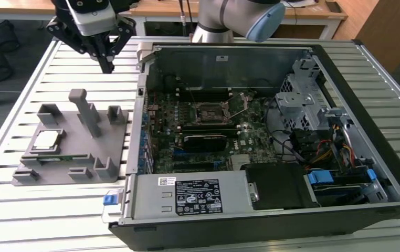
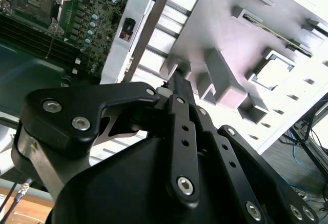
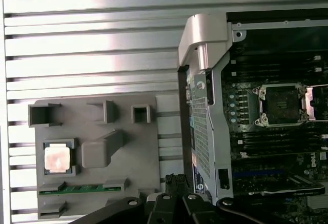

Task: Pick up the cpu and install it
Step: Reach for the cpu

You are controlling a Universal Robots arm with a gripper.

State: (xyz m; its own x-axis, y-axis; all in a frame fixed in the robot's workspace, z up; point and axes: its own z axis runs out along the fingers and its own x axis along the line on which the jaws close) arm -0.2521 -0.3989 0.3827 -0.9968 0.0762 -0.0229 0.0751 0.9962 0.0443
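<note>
— Hanging where, the tool [image 1: 107, 67]?

— Over the slatted metal desk [image 1: 46, 215]. In the exterior view it sits beyond the grey holder [image 1: 81, 157], near the corner of the open computer case [image 1: 256, 226]. It touches nothing.

— Released or gripping?

— Clenched. The two black fingers [image 2: 177, 83] meet at the tip, and nothing sits between them.

— And the cpu [image 1: 46, 139]?

— It lies flat in a square pocket of the holder, silvery top up. That pocket is on the holder's side toward the exterior view's left. Both wrist views catch it there too [image 3: 57, 158] [image 2: 273, 73]. It is well apart from the tool.

— Anything beside it?

— A green memory stick [image 3: 82, 188] lies in a slot just beside the pocket. Several grey posts stand upright on the holder, the tallest near its middle.

— What about the socket [image 1: 209, 110]?

— It is on the green board [image 1: 249, 142] inside the case, which lies on its side with the cover off. In the first wrist view the socket [image 3: 281, 104] shows a dark, uncovered middle inside a metal frame.

— So the chip is not installed?

— No, it rests in the holder.
</note>
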